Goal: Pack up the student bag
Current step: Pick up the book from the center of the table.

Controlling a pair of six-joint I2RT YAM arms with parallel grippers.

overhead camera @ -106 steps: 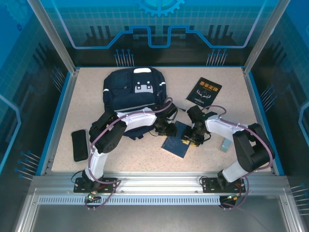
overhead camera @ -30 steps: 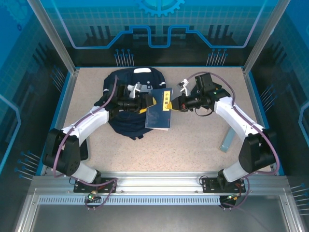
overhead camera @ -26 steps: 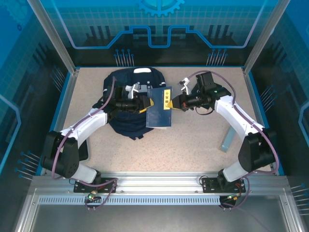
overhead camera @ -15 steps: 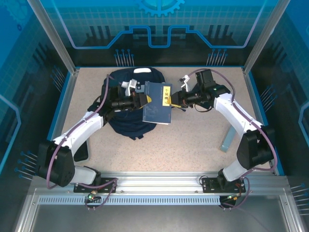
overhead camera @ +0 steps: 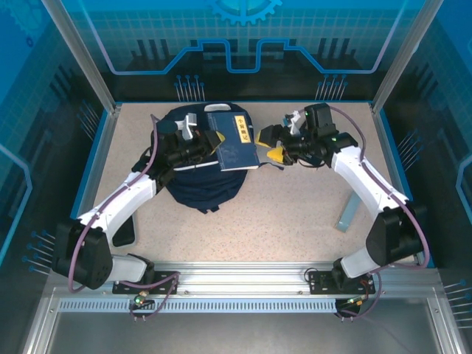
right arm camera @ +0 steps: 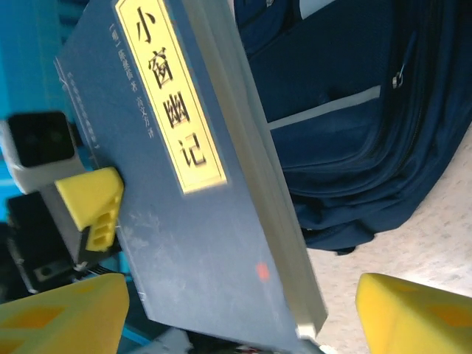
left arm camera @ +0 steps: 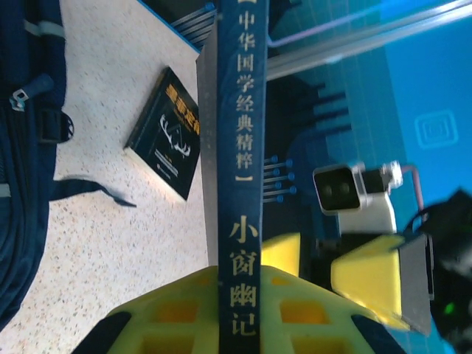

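Right tool [overhead camera: 271, 145] released one blue book [overhead camera: 234, 139], left-held.

- The student bag [overhead camera: 205, 188] is a large, soft navy-blue backpack. It lies flat on my bench [overhead camera: 295, 214], toward the far left corner.
- A white patch [overhead camera: 219, 108] marks its far end.
- Through my left wrist camera I see a dark strap [left arm camera: 88, 188] trailing onto the bench, and a zip pull [left arm camera: 22, 96].
- Through my right wrist camera, a thin grey stripe [right arm camera: 324, 110] crosses its layered zipped pockets.
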